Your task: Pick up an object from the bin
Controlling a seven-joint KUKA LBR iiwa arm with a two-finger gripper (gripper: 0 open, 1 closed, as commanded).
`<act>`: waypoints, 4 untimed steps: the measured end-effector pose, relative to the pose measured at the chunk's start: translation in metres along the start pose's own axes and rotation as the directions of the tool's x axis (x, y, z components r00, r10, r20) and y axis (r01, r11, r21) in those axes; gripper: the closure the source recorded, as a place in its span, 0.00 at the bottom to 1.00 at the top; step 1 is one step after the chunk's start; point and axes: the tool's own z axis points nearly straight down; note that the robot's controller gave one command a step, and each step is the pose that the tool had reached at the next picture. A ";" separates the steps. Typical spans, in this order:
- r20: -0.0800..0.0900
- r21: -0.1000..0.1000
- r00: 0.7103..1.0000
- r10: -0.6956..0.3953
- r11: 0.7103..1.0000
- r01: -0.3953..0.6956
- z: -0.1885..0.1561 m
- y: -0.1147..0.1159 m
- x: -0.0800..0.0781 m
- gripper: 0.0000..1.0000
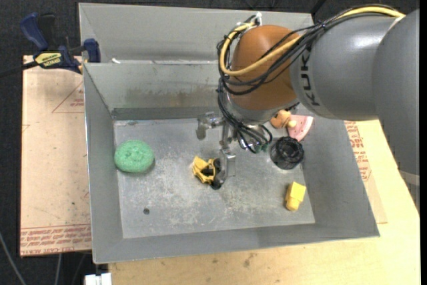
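Several loose things lie well apart in the bin (100, 118). Nearest the front wall, lower right: a yellow block (294, 195). Mid floor: a small yellow-and-black toy (207, 171), judged the target. The gripper (225, 165) is low over the floor just beside the toy's right end, possibly touching it. Claw state: cannot tell whether released or clenched, and the toy is not seen grasped.

Further back: a green round sponge (134, 157) at left, and a black ring-shaped piece (287, 153) and a pink piece (299, 125) at right by the arm.

Judgement: centre over the toy first. It is small and uneven and may skid on bare metal. Lift straight up, clear of the black piece.
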 end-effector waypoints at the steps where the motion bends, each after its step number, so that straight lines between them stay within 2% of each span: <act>1: -0.012 -0.001 0.998 0.068 0.998 -0.068 0.034 -0.002 -0.003 0.00; 2: -0.002 -0.001 1.000 -0.028 1.000 0.028 0.044 -0.035 -0.020 0.00; 3: -0.002 0.002 0.995 0.105 0.995 -0.105 0.054 -0.038 -0.024 1.00; 4: -0.002 0.002 0.993 0.114 0.993 -0.114 0.054 -0.037 -0.025 1.00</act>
